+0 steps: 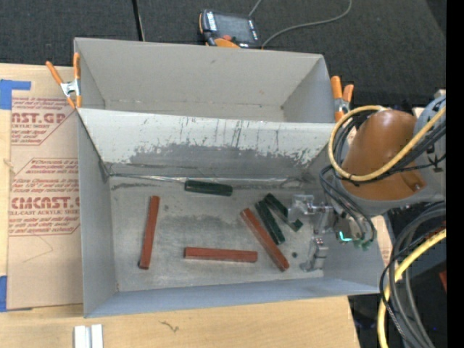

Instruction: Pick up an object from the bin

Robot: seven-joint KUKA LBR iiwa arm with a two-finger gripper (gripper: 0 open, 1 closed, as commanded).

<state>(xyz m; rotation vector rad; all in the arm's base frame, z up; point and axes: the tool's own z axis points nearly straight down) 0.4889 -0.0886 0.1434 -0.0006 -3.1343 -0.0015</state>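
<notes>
Down at four o'clock on the bin floor lies a slanted red-brown bar, with two dark green bars touching its upper side. Just beside them, toward three o'clock, the gripper hangs low with its fingers spread and nothing between them. Further out, a second red-brown bar lies flat at six o'clock, a third stands lengthwise at nine, and a lone dark green bar rests at twelve against the back wall of the grey bin.
</notes>
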